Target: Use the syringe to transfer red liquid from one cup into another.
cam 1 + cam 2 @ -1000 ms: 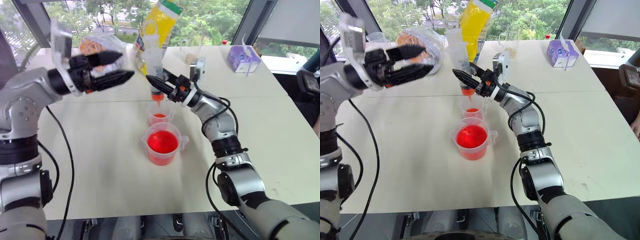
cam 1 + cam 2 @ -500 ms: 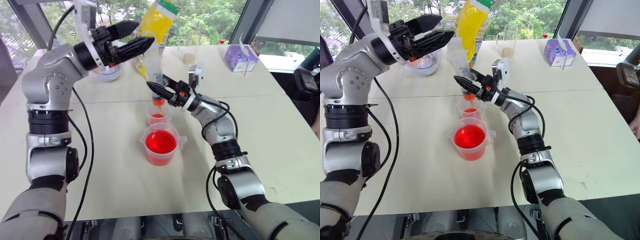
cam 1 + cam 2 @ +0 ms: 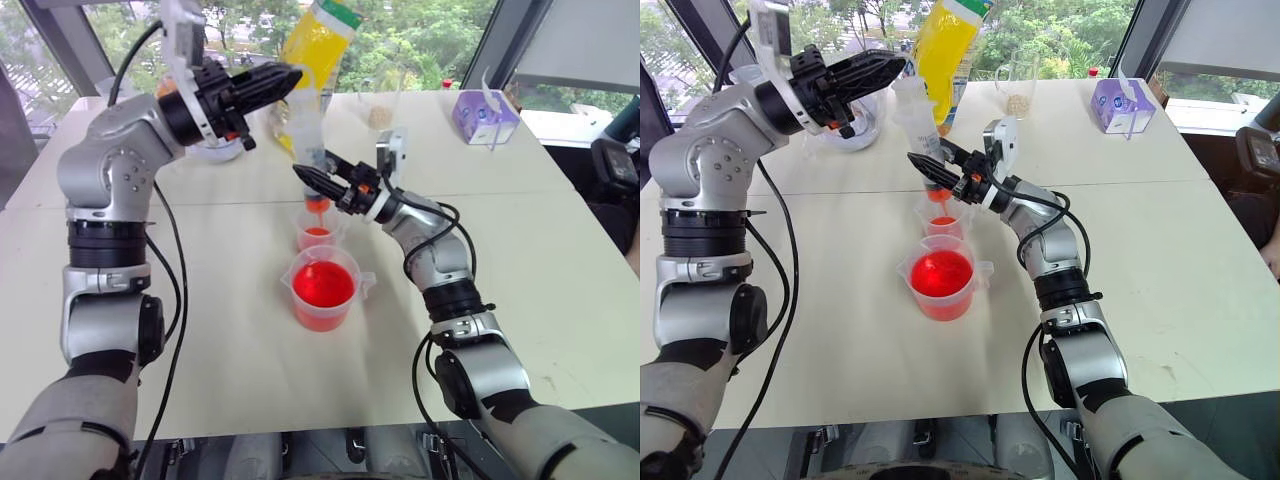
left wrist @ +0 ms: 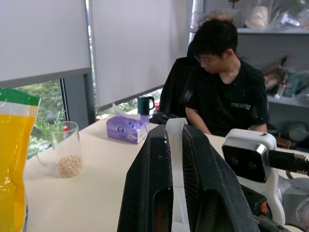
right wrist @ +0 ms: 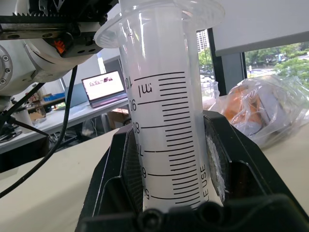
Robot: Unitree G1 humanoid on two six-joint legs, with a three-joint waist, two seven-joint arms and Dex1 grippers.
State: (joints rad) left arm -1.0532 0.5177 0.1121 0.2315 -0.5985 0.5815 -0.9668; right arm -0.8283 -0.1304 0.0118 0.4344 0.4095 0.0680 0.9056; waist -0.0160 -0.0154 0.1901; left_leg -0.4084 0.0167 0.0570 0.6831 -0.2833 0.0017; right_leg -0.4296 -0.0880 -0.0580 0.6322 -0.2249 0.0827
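Observation:
The syringe (image 3: 308, 140) stands nearly upright, its orange tip (image 3: 318, 203) just above the small narrow cup (image 3: 318, 232). My right gripper (image 3: 322, 180) is shut on the lower barrel (image 5: 164, 96). My left gripper (image 3: 290, 78) is shut on the white plunger top (image 4: 175, 159), which shows clamped between its black fingers. A little red liquid lies in the small cup. Just in front of it stands the wide spouted beaker (image 3: 350, 300), holding much more red liquid (image 3: 323, 284).
A tall yellow bag (image 3: 318, 40) rises right behind the syringe. A glass mug with grains (image 3: 378, 105), a purple tissue box (image 3: 485, 115) and a clear bag with orange contents (image 3: 855, 110) stand at the table's far side. A person (image 4: 222, 92) sits beyond the table.
My left gripper has swung in to the syringe's top and gone from open to shut on the plunger. The right gripper and both cups have stayed put. The camera view has stayed the same.

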